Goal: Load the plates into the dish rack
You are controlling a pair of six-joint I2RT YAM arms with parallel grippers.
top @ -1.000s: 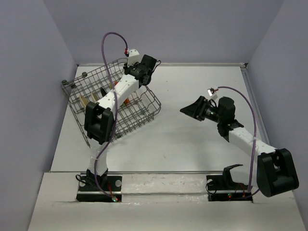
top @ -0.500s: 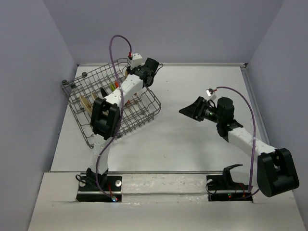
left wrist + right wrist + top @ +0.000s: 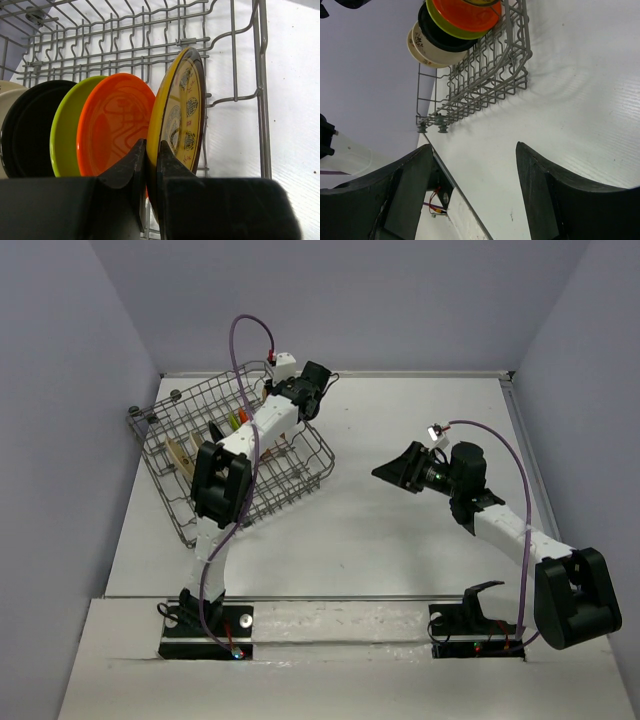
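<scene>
Since a second ago, the left gripper has sunk a little at the far right corner of the rack; the right arm has hardly shifted.

Nearest in the left wrist view, the left gripper [image 3: 152, 149] has its jaws drawn nearly together, pinching the lower rim of the patterned yellow-brown round plate [image 3: 182, 115], which stands on edge between the tines. Behind it, also on edge, are the glossy orange plate [image 3: 117, 125], the lime green plate [image 3: 67, 135], the black plate [image 3: 30, 125] and a sliver of a cream plate [image 3: 4, 90], all inside the grey wire dish rack [image 3: 232, 60].

This looks like the last placement, so loading is close to done. Next, the jaws should part without tipping the plate, then the arm should lift straight out, clear of the wires.

The right gripper [image 3: 475, 150] hangs over bare table well apart from the rack, jaws spread and holding nothing.

The rack sits skewed at the far left of the white table [image 3: 400, 540], and plain lavender walls [image 3: 400, 300] close in three sides.
</scene>
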